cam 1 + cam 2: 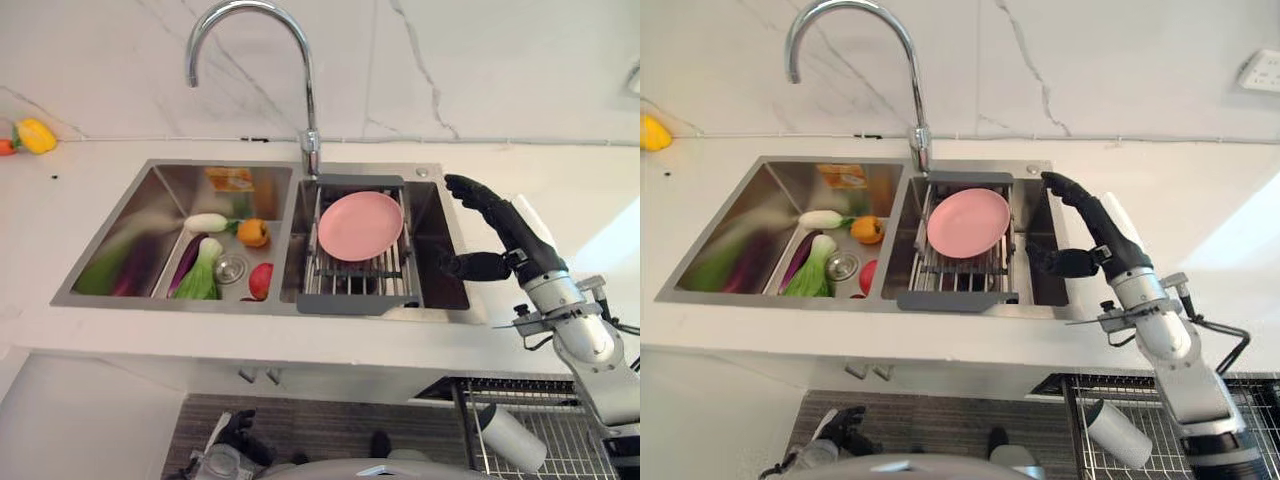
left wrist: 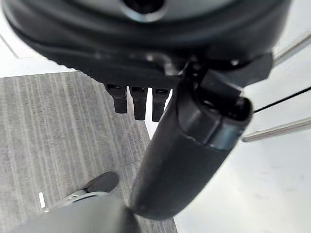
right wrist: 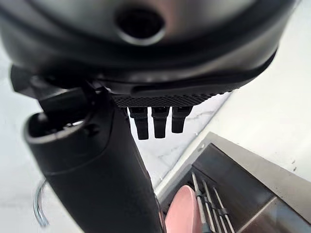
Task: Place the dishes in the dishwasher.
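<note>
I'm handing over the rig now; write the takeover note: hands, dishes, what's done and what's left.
Right hand: open, fingers straight, raised over the right edge of the sink, holding nothing.
Left hand: open, empty, hanging low over the floor.
Pink plate: leaning on the drying rack in the right basin, untouched.
White cup: lies in the dishwasher rack at lower right.
Left: grasp the plate and move it to the dishwasher rack. The vegetables in the left basin are not part of the job.

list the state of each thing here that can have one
pink plate: tilted on the rack, not held
sink rack: set across the right basin
right hand: open, above the sink's right edge, holding nothing
left hand: open, low over the floor
dishwasher basket: pulled out, a white cup lying in it
</note>
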Robot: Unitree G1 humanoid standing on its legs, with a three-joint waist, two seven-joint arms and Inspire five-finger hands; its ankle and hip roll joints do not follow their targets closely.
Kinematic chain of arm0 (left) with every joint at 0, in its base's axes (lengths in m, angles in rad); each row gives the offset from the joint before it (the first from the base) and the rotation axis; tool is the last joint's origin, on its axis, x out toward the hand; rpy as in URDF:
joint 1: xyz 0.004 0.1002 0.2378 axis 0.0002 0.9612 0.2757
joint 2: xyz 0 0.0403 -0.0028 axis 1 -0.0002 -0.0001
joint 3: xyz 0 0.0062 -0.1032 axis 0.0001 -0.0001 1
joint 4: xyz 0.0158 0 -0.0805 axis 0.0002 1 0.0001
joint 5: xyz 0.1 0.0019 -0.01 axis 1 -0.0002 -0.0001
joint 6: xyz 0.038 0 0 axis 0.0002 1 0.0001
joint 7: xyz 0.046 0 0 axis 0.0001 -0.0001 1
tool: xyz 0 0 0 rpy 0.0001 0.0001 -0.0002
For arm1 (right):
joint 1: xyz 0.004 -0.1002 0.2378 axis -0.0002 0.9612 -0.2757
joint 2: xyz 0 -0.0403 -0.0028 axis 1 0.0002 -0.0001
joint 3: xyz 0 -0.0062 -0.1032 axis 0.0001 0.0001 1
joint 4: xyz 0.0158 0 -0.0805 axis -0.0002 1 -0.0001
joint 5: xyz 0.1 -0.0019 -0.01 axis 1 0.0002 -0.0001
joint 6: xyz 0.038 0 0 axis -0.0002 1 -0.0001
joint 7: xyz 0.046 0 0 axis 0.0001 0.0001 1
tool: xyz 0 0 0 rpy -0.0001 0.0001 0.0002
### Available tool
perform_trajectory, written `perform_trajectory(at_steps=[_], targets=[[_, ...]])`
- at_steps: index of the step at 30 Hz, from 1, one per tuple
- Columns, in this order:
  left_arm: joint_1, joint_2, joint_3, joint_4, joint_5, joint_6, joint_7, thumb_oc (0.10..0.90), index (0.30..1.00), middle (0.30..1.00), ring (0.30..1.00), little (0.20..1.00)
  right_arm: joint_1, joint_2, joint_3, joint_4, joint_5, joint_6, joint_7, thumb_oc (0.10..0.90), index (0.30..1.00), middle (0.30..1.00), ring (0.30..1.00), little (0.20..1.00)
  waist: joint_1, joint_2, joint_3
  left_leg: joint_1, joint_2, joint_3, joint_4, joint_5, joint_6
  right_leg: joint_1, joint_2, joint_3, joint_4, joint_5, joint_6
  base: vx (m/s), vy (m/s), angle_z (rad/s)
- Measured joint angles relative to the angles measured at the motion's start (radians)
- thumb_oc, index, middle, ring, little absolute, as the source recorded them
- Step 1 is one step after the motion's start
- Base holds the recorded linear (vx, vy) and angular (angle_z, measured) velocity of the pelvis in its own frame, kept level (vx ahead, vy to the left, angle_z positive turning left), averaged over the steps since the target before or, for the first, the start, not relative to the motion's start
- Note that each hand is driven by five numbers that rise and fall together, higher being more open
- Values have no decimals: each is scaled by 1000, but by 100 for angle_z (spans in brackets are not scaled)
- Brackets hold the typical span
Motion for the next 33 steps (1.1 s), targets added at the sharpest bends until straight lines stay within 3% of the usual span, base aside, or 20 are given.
perform_trajectory(at_steps=[4,8,20,27,33], targets=[[5,5,1,-3,-1,-2,-2,800,900,900,900,900,-40,-106,53,52,-76,21,28,800,900,900,900,900,23,-4,-2,-8,4,-1,0,-12,10,1,0,-25,0,0,0,-2,5,19],[6,7,-2,-5,-2,-3,-5,800,900,900,900,900,-86,-109,119,84,-94,31,49,800,900,900,900,900,40,-9,-6,-12,3,-4,0,-12,10,2,-1,-29,0,0,0,-6,5,2],[6,7,-1,-2,-9,-3,-14,800,900,900,900,900,-146,-110,175,146,-194,37,69,800,900,900,900,900,62,-3,-7,-19,3,-31,0,-8,14,4,-2,-54,0,-5,-1,-7,1,5],[7,7,0,-2,-9,-3,2,800,900,900,900,900,-158,-115,201,175,-415,29,32,800,900,900,900,900,73,0,-5,-21,3,-51,0,-8,14,6,-2,-73,-1,-11,0,-3,-3,8],[9,7,0,2,-9,-1,27,800,900,900,900,900,-165,-101,233,214,-613,-4,-106,800,900,900,900,900,93,9,6,-27,3,-59,0,-8,14,9,-2,-83,-1,-13,0,-5,1,4]])
